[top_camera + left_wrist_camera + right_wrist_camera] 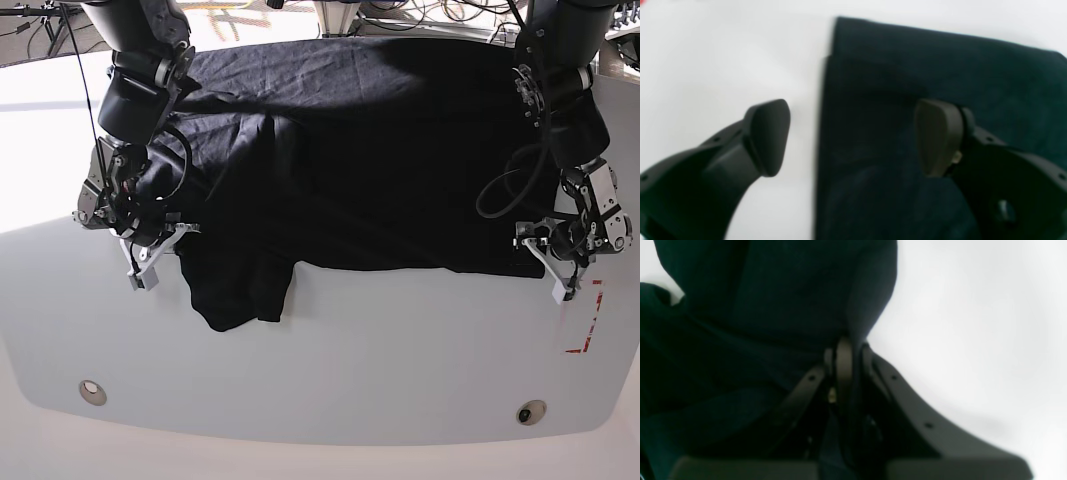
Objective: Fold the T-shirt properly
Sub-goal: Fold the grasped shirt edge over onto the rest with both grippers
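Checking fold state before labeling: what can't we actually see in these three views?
- T-shirt far edge and collar: base view, partly covered by both arms.
- Cloth inside the right gripper: right wrist view, blurred and dark; layer count unreadable.
- Shirt layers near the open left gripper: left wrist view, blurred; frame edges crop the cloth.

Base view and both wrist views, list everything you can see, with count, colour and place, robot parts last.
T-shirt: one, black, spread across the table, a sleeve hanging toward the front edge.
Table: one, white, under everything.
Tape marks: red, on the table near the left arm.
Round fittings: two, near the table's front edge.
Left gripper: one, black, open, straddling the shirt's folded edge.
Right gripper: one, black, shut on the T-shirt.
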`<state>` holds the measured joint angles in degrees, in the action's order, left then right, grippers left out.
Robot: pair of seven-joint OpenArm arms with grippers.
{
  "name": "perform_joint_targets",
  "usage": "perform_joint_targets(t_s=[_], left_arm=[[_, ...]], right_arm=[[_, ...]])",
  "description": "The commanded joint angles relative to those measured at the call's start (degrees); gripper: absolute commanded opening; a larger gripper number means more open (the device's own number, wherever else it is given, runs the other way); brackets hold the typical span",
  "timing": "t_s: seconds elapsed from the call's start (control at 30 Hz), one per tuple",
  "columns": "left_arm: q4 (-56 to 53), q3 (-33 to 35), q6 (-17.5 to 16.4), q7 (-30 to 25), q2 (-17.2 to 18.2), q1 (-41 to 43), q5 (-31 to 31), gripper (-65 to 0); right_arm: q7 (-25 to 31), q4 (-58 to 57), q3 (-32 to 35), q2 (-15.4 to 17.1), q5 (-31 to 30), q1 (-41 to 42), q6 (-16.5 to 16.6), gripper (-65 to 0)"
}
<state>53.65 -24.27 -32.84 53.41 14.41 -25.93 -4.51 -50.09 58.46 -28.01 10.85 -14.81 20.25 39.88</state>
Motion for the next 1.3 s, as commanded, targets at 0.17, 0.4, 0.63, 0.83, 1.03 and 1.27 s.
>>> perform_joint_targets(t_s=[0.17, 0.4, 0.63, 0.83, 1.03, 1.27], left_arm=[[0.37, 1.02, -1.84, 0.17, -1.71, -1.36, -0.54, -42.2], [0.81, 1.02, -1.75, 0.17, -1.71, -1.19, -0.54, -64.7], [5.12, 0.67, -2.02, 0.44, -1.36, -0.75, -0.54, -65.0], [18.66, 0.67, -2.11, 1.14, -1.36, 3.38, -0.81, -65.0], [28.95, 0.84, -2.19, 6.24, -2.15, 5.41, -0.98, -65.0], [35.54, 0.67, -2.28, 7.03, -3.38, 8.39, -0.98, -65.0]], right_arm=[[0.28, 1.1, 0.01, 1.06, -0.09, 1.51, 0.12, -62.3], [0.2, 1.1, 0.1, 1.06, -0.09, 1.68, 0.12, -62.6], [-0.33, 3.39, 0.1, 1.06, -0.09, 1.77, 0.12, -62.9], [-7.72, 13.94, 0.01, 1.06, -0.09, 1.42, 0.12, -62.9], [-14.22, 22.99, 0.01, 1.06, -0.09, -0.16, 0.12, -62.9], [-19.06, 33.46, -0.08, 1.06, -0.53, -4.12, 0.12, -62.9]])
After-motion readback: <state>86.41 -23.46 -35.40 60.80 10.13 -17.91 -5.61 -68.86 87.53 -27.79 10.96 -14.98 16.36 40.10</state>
